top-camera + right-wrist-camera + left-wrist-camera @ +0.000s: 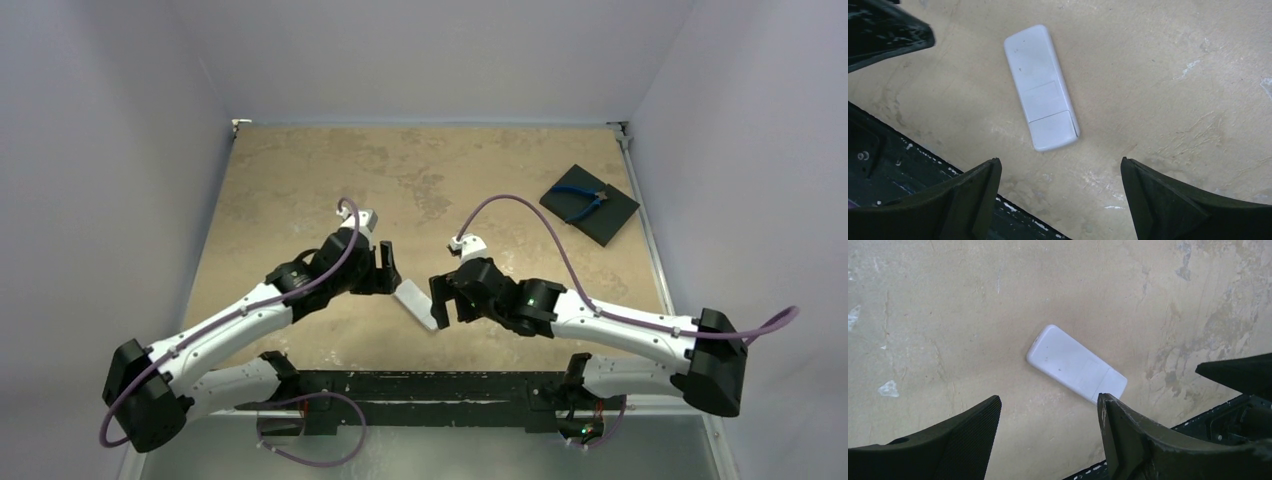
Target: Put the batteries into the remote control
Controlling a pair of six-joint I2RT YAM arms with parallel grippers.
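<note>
The remote (415,303) lay plain side up on the worktop (300,180), between the left end effector (1048,401) and the right end effector (1060,164); both were released, grasping nothing.

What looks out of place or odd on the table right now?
No batteries show in any view. The remote control lies back up, skewed diagonally, with its battery cover seemingly still on. Nothing looks spilled or damaged.

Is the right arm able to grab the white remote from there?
Probably yes. The right gripper hangs right by the remote control, jaws wide open, and the remote lies flat on the table with nothing on it. The left gripper is close on its other side but not covering it.
</note>
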